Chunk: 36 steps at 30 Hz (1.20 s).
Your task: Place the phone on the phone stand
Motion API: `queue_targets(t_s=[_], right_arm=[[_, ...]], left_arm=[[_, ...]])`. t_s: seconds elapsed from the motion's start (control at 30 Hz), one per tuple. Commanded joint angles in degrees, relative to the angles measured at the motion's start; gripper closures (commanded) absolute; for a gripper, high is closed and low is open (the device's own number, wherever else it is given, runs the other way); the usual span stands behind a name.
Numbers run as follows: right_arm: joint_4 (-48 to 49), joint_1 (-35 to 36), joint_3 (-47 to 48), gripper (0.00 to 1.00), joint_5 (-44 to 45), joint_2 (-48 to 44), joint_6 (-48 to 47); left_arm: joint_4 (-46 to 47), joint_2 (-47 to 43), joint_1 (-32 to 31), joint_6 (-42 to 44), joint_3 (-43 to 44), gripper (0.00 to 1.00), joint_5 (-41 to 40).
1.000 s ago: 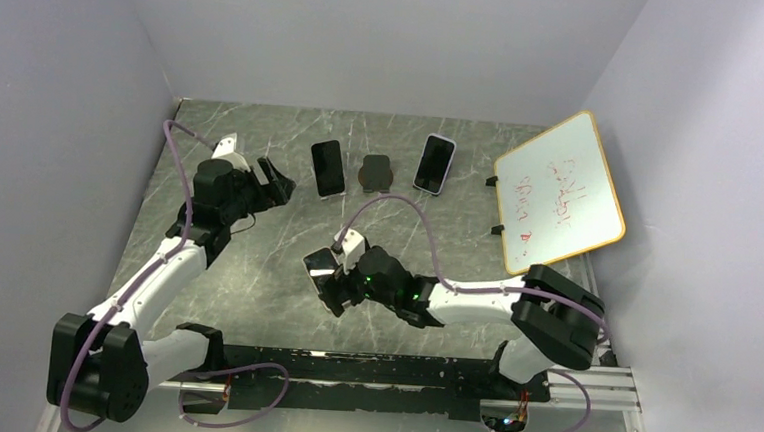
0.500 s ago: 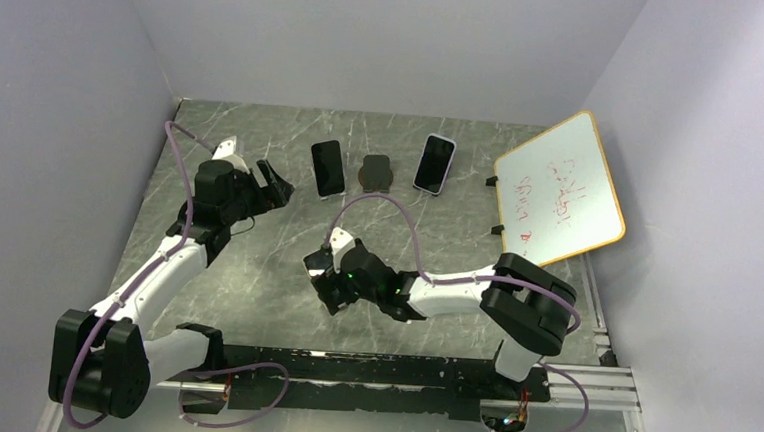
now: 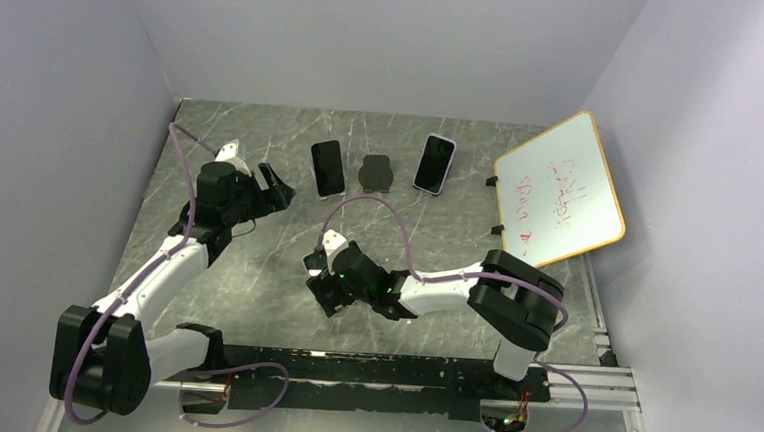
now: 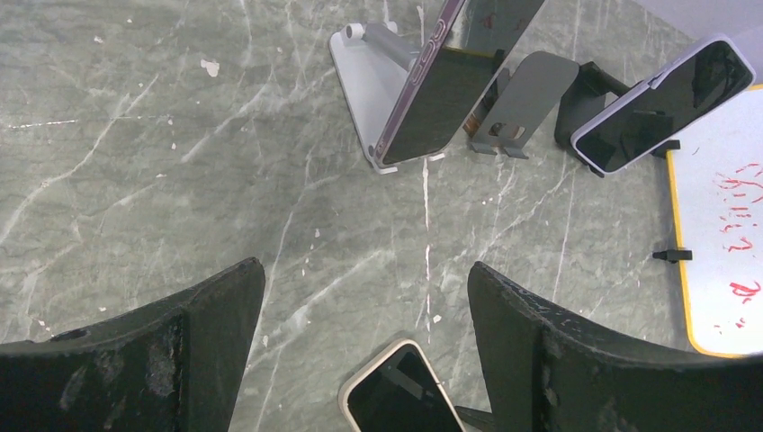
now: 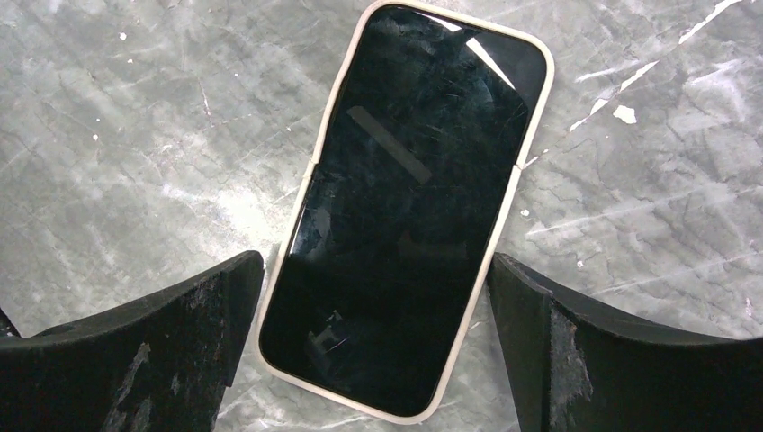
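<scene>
A phone in a cream case (image 5: 409, 198) lies flat, screen up, on the marble table; it also shows in the top view (image 3: 313, 262) and the left wrist view (image 4: 400, 400). My right gripper (image 5: 376, 261) is open, its jaws standing either side of the phone's near end, with small gaps to its edges; in the top view it (image 3: 325, 289) is at mid-table. An empty dark phone stand (image 3: 376, 172) stands at the back, also in the left wrist view (image 4: 526, 99). My left gripper (image 3: 278, 188) is open and empty, off to the back left.
Two other phones lean on stands beside the empty one: a dark one on a white stand (image 3: 328, 167) and a white-cased one (image 3: 435, 163). A whiteboard with red writing (image 3: 558, 187) leans at the right. Grey walls enclose the table.
My right gripper has come down a little over the cream phone, and its arm has swung left. The left gripper has barely moved.
</scene>
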Motion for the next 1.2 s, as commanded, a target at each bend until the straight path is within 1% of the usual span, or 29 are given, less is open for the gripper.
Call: queue_targets(t_s=[0.0, 0.03, 0.1, 0.23, 0.43, 0.6, 0.67, 0.7, 0.83, 1.03, 1.17], right_arm=[[-2.6, 0.5, 1.0, 0.0, 0.9, 1.7, 1.1], [-2.8, 0.5, 1.0, 0.0, 1.0, 1.7, 1.2], [-3.3, 0.4, 1.1, 0.04, 1.1, 1.8, 1.4], [-3.8, 0.4, 0.9, 0.18, 1.1, 2.0, 1.9], [-3.8, 0.5, 0.7, 0.32, 0.2, 2.4, 2.7], [-2.7, 0.3, 0.2, 0.54, -1.1, 2.4, 2.7], [-2.6, 0.3, 0.3, 0.63, -1.9, 2.8, 2.6], [-2.5, 0.2, 0.3, 0.65, -2.4, 2.9, 2.6], [-1.2, -0.5, -0.3, 0.66, -3.3, 2.9, 3.4], [3.4, -3.1, -3.0, 0.66, -5.9, 0.5, 4.8], [6.6, -5.1, -4.8, 0.66, -8.3, -0.9, 6.3]], left_arm=[[0.7, 0.7, 0.7, -0.8, -0.4, 0.13, 1.3], [0.8, 0.8, 0.7, -0.8, -0.4, 0.13, 1.5], [0.9, 0.9, 0.7, -0.8, -0.5, 0.13, 1.6], [1.0, 1.1, 0.7, -0.9, -0.5, 0.13, 1.7], [1.1, 1.2, 0.7, -0.9, -0.6, 0.13, 2.0], [1.2, 1.4, 0.7, -1.0, -0.8, 0.13, 2.3], [1.2, 1.5, 0.7, -1.0, -0.9, 0.13, 2.4], [1.2, 1.5, 0.7, -1.0, -0.9, 0.13, 2.6], [2.6, 1.5, 0.7, -1.2, -1.6, 0.15, 4.8], [10.8, 1.6, 0.7, -3.7, -5.3, 0.17, 12.6], [13.2, 2.6, 0.7, -4.3, -5.9, 0.17, 16.0]])
